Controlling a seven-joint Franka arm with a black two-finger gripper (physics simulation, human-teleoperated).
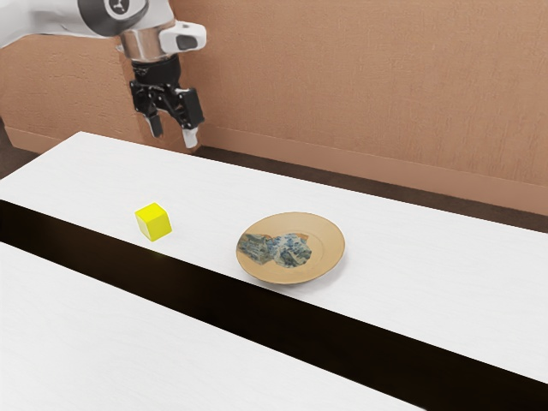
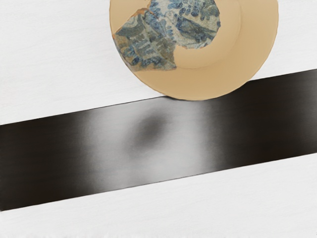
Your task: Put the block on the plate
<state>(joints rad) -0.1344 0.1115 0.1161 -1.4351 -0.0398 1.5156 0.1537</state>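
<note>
My gripper point(image 1: 173, 134) hangs high at the exterior view's upper left, its two fingers apart with nothing between them. Well below it, a yellow block point(image 1: 154, 222) lies on the white table near the edge of a dark strip. A round tan plate point(image 1: 327, 247) with a blue-grey patterned patch stands on the same surface, toward the exterior view's right from the block and apart from it. In the wrist view the plate point(image 2: 252, 47) appears from above, partly cut off, its rim reaching the dark strip's edge.
The white table surface point(image 1: 428, 257) runs along a brown wall point(image 1: 360, 94). A long dark strip point(image 1: 214, 287) separates it from another white surface point(image 1: 128, 342). In the wrist view the dark strip point(image 2: 44, 158) has a pale sheen in its middle.
</note>
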